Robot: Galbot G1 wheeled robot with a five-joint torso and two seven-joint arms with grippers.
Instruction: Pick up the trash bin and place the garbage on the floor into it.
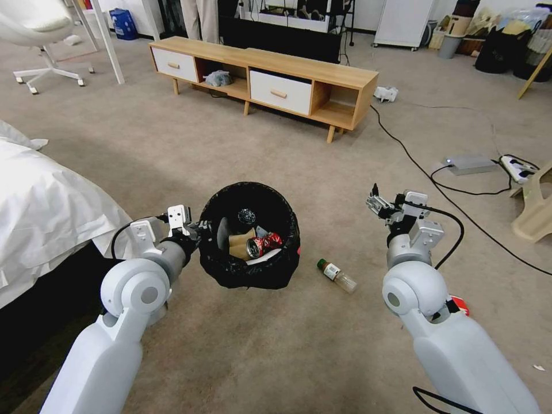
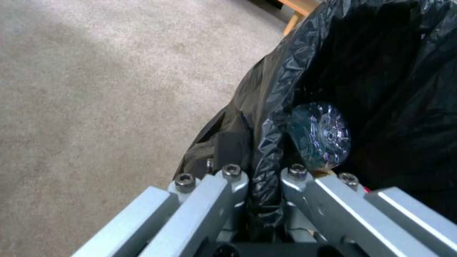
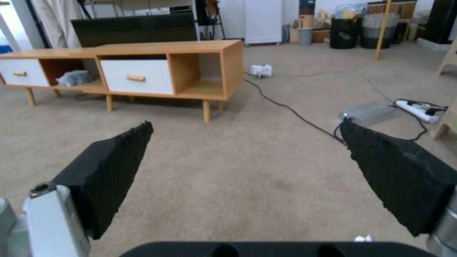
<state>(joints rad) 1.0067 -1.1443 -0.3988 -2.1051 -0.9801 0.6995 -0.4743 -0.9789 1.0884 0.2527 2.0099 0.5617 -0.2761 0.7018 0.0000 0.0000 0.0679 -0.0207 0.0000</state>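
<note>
Black-lined trash bin (image 1: 250,236) pinched at its rim by left claw (image 1: 198,229), hanging just above floor (image 1: 241,351). Right claw (image 1: 375,202) spread wide, empty. Green-capped bottle (image 1: 337,275) lying beside bin. Risk: thin liner slipping, bin tipping, spilling can.

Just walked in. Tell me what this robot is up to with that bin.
It is collecting litter. The left gripper is shut on the rim of the small round bin lined with a crinkled black plastic bag, which already holds a crushed red can and a crumpled brown paper bag. The right gripper is open and empty above the beige carpet. A green-capped clear plastic bottle lies on the carpet between the bin and the right arm.
</note>
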